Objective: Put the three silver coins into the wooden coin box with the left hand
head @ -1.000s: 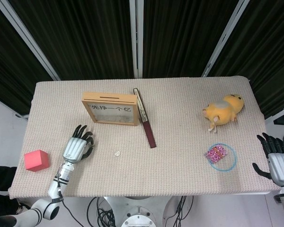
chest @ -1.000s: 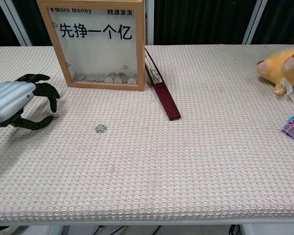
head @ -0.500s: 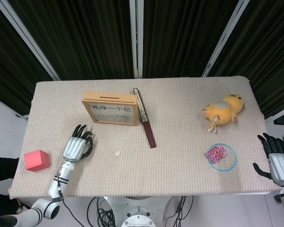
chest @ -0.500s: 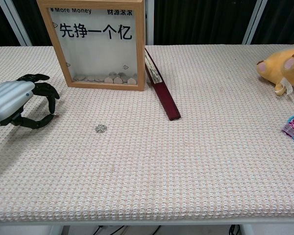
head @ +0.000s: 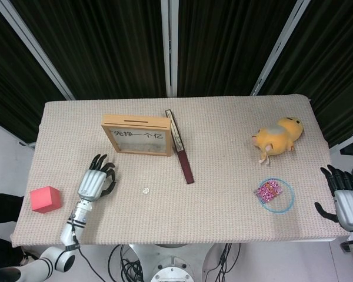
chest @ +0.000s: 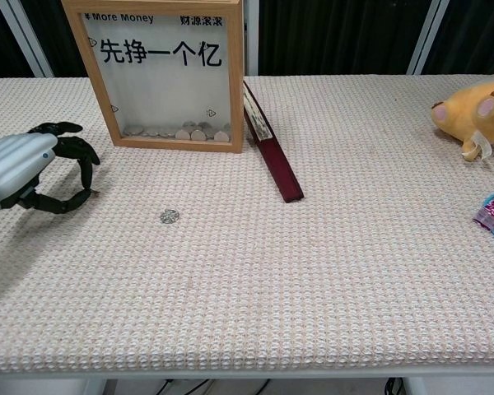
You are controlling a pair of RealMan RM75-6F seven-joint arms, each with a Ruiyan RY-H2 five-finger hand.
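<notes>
The wooden coin box (head: 137, 135) stands upright at the back left of the table, its glass front (chest: 163, 74) showing several coins lying along the bottom. One silver coin (head: 146, 190) lies flat on the cloth in front of the box, also seen in the chest view (chest: 170, 216). My left hand (head: 94, 183) hovers just left of that coin, fingers curved with a fingertip meeting the thumb (chest: 33, 173), and a small coin pinched between them. My right hand (head: 347, 200) hangs off the table's right edge, fingers spread and empty.
A dark red flat case (head: 181, 150) lies by the box's right side (chest: 272, 156). A yellow plush toy (head: 277, 136) lies at the right. A blue ring with a pink packet (head: 273, 192) sits near the right front. A red cube (head: 45, 199) is at the left edge.
My left hand has stayed in place, just left of the coin. The coin, box and right hand have not moved.
</notes>
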